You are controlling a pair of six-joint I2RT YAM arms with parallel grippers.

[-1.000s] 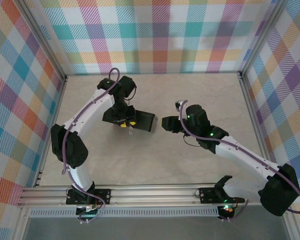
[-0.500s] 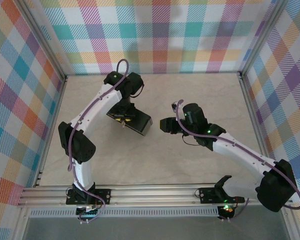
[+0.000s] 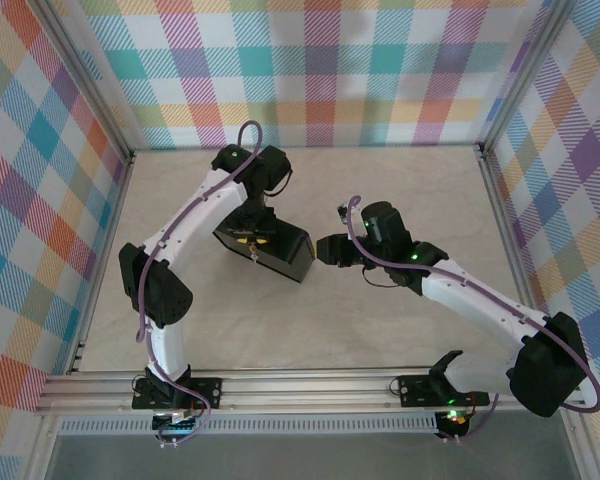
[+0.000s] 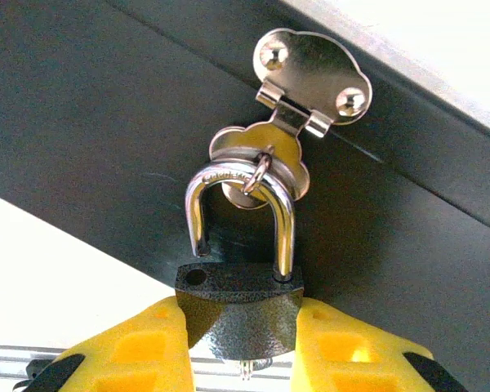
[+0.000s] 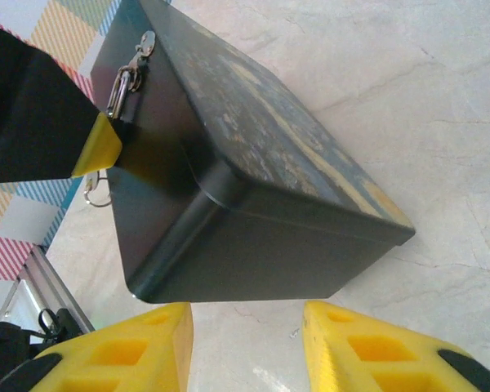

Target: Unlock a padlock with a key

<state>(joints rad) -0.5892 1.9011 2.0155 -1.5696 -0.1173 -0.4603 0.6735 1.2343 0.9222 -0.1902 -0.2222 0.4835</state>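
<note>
Now | left hand (image 4: 240,327) pinches padlock (image 4: 238,302) | pebbled dark body, chrome U-shackle

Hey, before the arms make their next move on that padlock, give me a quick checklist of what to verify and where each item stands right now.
1. Left gripper clamped on the padlock: ok, a yellow finger sits on each side of the body.
2. Shackle popped out of the body: ok, one leg ends above its hole.
3. Shackle clear of the hasp loop: not ok, it hangs through the loop.
4. Key fully seated: cannot tell, just a silvery tip shows under the body.
5. Right gripper free: ok, open, nothing between its fingers, facing the box.
</note>
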